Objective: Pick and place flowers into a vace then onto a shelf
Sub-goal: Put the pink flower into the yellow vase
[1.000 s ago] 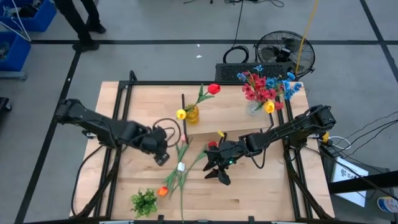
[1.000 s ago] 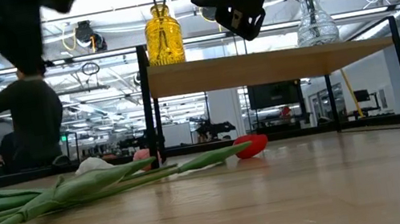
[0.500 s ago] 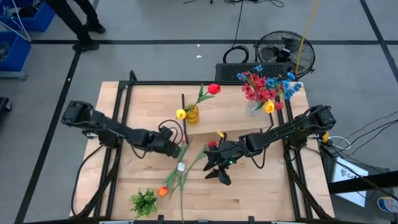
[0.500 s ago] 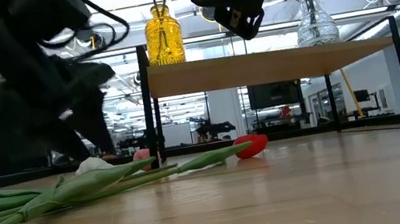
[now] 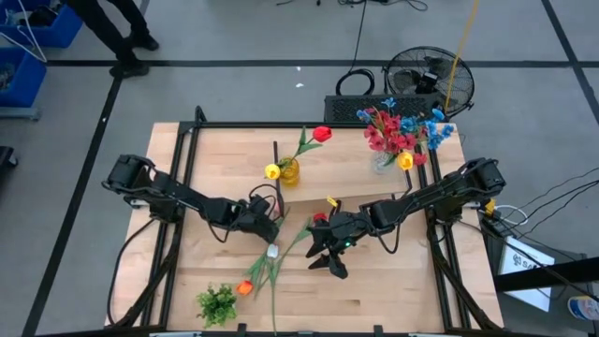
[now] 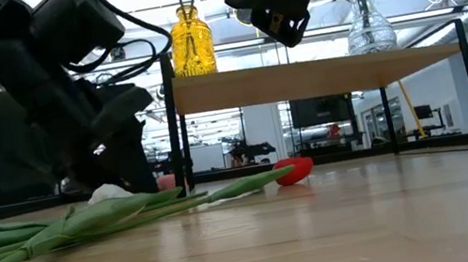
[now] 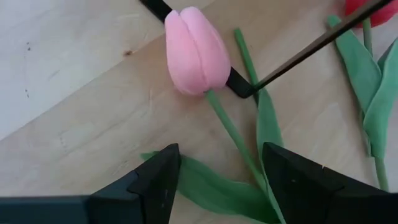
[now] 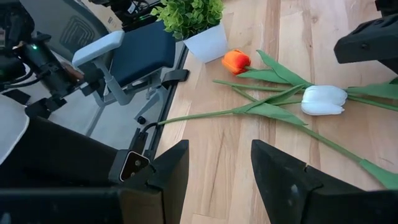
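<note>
Loose flowers on the table: four counted. A pink artificial tulip with a green stem (image 7: 196, 53) lies flat on the light-wood tabletop (image 5: 393, 290), directly ahead of the left gripper (image 7: 217, 180), its stem running back between the two dark fingers (image 7: 152, 180). Those fingers are spread wide and hold nothing; the pink head rests against the foot of a thin black metal shelf leg (image 7: 239, 84). In the high view the left gripper (image 5: 265, 225) sits low at the near end of the shelf.

Just beyond that gripper lie a white tulip (image 5: 271, 250), an orange tulip (image 5: 245, 288) and a red tulip (image 6: 293, 171), their green stems crossing one another. The white tulip (image 8: 323, 99) and orange tulip (image 8: 236, 61) also show ahead of the right gripper (image 8: 214, 168).

Vases: two, both standing on the narrow light-wood shelf on black legs (image 6: 310, 75). The yellow glass vase (image 6: 190, 41) holds two flowers, one red and one yellow. The clear glass vase (image 6: 369, 27) holds a mixed red, blue and yellow bunch (image 5: 402, 131); count not determinable.

The right gripper (image 5: 329, 251) hangs above the table beside the shelf, fingers apart and empty.

One small green leafy clump in a white pot (image 5: 217, 302) stands at the table's near edge, well apart from both grippers.
</note>
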Motion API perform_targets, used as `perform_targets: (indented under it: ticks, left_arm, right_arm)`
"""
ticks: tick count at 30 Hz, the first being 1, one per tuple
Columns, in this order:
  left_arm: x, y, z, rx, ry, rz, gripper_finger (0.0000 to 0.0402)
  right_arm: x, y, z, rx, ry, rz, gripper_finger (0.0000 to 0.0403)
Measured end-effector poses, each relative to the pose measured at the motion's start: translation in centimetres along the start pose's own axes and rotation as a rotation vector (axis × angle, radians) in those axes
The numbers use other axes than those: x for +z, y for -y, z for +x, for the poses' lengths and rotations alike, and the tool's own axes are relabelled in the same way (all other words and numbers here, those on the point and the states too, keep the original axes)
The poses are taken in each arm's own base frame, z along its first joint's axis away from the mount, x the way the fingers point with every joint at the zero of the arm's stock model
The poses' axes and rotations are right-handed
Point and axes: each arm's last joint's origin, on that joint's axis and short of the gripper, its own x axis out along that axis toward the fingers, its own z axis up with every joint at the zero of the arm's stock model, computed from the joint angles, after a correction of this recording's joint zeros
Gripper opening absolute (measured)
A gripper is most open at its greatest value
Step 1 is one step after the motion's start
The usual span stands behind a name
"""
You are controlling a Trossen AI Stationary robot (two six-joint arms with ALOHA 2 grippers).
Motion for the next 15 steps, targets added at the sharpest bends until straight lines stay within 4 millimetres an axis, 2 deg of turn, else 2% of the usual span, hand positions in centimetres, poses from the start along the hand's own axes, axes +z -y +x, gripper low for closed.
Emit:
perform_targets:
  ticks: [2, 4, 9, 12, 15]
  left_arm:
    - [-0.1, 0.0, 0.1, 0.003, 0.002, 0.018, 0.0216]
    - [0.0, 0.0, -0.1, -0.006, -0.006, 0.032, 0.0176]
    - [0.2, 0.0, -1.4, -0.067, -0.071, 0.042, 0.0027]
    - [0.6, -0.1, -3.1, -0.099, -0.097, 0.03, 0.0016]
    - [1.2, -0.2, -5.7, -0.132, -0.032, 0.008, 0.0008]
  right_arm:
    - [0.0, 0.0, 0.0, 0.0, 0.0, 0.002, 0.0165]
    - [0.0, 0.0, 0.0, 0.0, 0.0, 0.002, 0.0164]
    - [0.0, 0.0, 0.0, -0.001, 0.001, 0.002, 0.0165]
    - [0.0, 0.0, 0.0, -0.002, 0.001, 0.003, 0.0164]
    - [0.0, 0.0, 0.0, -0.003, 0.001, 0.003, 0.0164]
